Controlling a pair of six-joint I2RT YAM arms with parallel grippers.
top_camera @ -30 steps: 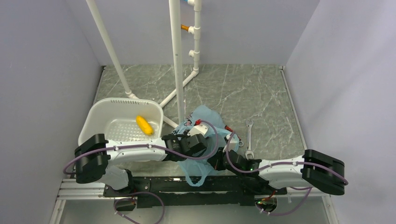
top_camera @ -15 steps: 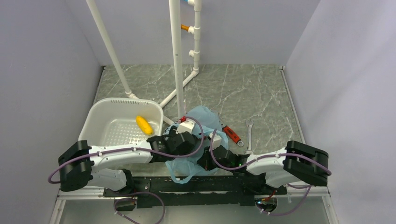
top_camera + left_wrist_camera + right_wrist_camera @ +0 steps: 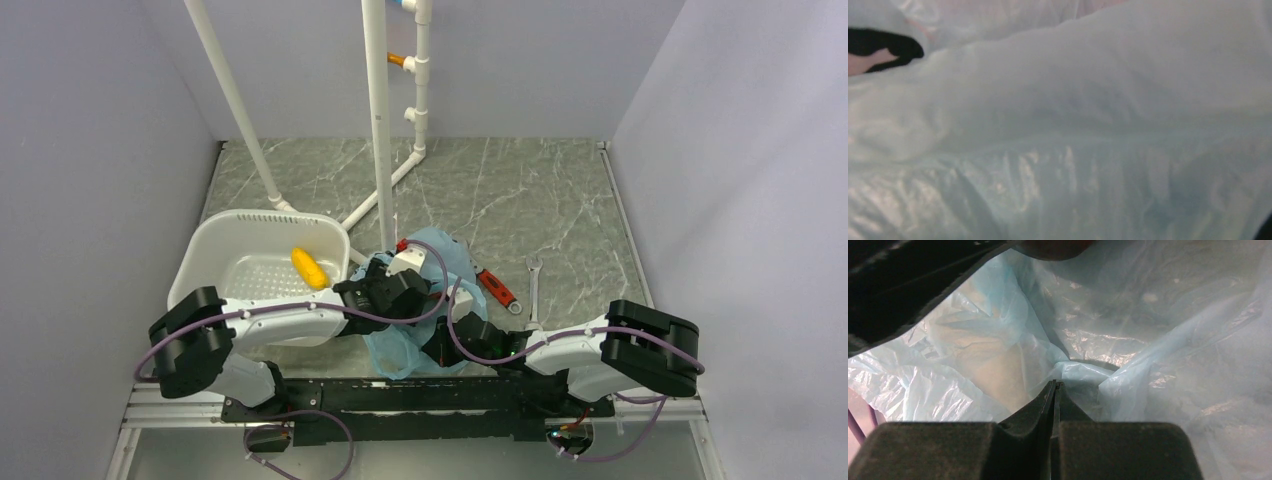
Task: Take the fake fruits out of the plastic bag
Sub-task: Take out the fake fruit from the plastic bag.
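Note:
The light-blue plastic bag lies crumpled at the near middle of the table, under both wrists. My left gripper points down into it. Bag film fills the left wrist view and hides the fingers. My right gripper is shut, with a fold of the bag gathered at its tips. From above it sits at the bag's near right side. One fake fruit, yellow and elongated, lies in the white basket. I see no other fruit; the film hides what is inside.
A red-handled wrench and a silver spanner lie right of the bag. White pipes rise behind it, one foot close to the basket's far corner. Walls close in on the left, right and back.
The left wrist has moved farther from the near edge, over the bag. The right arm reached left. The bag's near end has drawn in from the table edge.

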